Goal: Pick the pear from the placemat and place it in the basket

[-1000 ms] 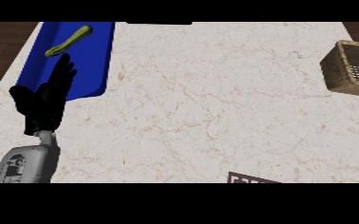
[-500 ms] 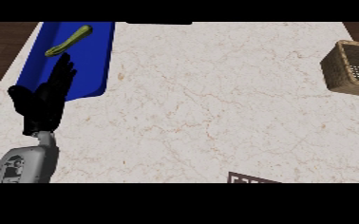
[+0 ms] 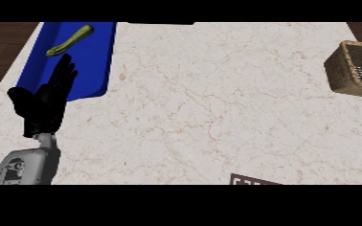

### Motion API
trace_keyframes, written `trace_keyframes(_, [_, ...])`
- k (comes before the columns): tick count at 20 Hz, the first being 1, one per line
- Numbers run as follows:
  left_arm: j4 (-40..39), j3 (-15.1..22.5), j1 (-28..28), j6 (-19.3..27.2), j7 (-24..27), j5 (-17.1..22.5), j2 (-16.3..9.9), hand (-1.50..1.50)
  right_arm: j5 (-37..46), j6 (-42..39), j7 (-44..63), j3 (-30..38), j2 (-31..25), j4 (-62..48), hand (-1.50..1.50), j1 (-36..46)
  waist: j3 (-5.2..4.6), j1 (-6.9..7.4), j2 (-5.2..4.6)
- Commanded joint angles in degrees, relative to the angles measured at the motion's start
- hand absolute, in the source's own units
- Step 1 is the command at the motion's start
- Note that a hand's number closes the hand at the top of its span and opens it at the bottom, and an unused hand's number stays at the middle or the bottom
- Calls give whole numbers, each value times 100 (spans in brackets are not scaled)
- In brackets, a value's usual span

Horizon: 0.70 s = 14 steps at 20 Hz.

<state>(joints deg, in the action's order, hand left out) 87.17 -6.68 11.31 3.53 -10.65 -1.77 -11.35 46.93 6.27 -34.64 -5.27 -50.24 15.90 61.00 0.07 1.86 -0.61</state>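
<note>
so, pear [image 3: 71,40]: long, thin, green-yellow, lying slantwise at the far end of the blue placemat [image 3: 96,57], nothing touching it
handling: likely light, stiff and smooth-skinned, may roll; judged best taken across its middle, fingers either side of the narrow body
left robot hand [image 3: 44,103]: released, fingers straight and pointing toward the pear, fingertips just short of it over the placemat's near part
right robot hand: not showing
basket [image 3: 346,69]: wicker, at the counter's [image 3: 212,105] right edge, well apart from the pear
step: approach, pear not yet grasped
</note>
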Motion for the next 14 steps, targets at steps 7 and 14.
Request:
trace_keyframes(7, [-427,-72,244,1,170,-20,39,0,356,36,-197,18,9,-520,150,196,0,-17,-10])
trace_keyframes(14, [-824,-184,460,-62,343,-9,-43,0,550,-60,-301,-41,11,-762,150,160,1,-17,-27])
